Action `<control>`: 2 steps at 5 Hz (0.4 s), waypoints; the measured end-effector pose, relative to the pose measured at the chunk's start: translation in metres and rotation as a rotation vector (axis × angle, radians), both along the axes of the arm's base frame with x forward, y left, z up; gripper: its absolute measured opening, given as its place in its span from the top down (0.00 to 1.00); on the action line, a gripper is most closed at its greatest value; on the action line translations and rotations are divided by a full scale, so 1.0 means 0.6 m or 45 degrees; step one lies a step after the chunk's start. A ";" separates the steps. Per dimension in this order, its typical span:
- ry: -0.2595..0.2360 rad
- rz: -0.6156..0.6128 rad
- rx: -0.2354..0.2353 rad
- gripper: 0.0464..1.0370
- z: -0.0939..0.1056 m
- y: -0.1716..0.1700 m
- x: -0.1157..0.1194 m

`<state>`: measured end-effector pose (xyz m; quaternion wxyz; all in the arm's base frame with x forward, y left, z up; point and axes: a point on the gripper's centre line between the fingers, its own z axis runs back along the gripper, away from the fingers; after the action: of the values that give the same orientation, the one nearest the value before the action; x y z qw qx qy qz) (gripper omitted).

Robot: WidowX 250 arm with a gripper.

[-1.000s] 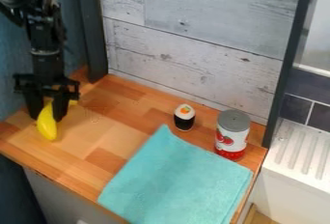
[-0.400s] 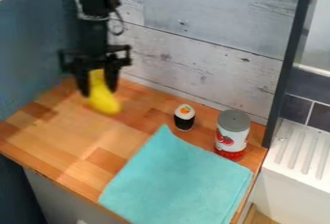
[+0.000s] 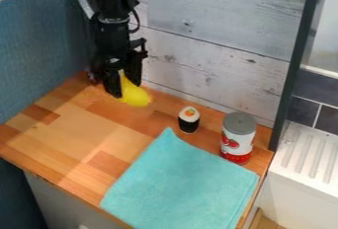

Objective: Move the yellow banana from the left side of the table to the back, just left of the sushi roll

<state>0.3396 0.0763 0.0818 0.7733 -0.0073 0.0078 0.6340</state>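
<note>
The gripper (image 3: 125, 90), partly closed, holds the yellow toy (image 3: 136, 96), seemingly for the carrying step; next calls for a steady, gentle lowering.

We take the cloth (image 3: 178, 183) as landmark, on the counter (image 3: 69, 129). Just behind its far corner we log the sushi roll (image 3: 189, 120); behind its right part, the can (image 3: 238, 138). Behind and left of it, banana (image 3: 135, 95) in gripper (image 3: 125, 89). Farther behind it, wall (image 3: 218, 65).
</note>
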 end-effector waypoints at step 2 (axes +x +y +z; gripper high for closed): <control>-0.087 0.064 -0.076 0.46 -0.028 0.019 0.037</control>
<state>0.3616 0.0875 0.0648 0.7563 -0.0520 0.0001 0.6522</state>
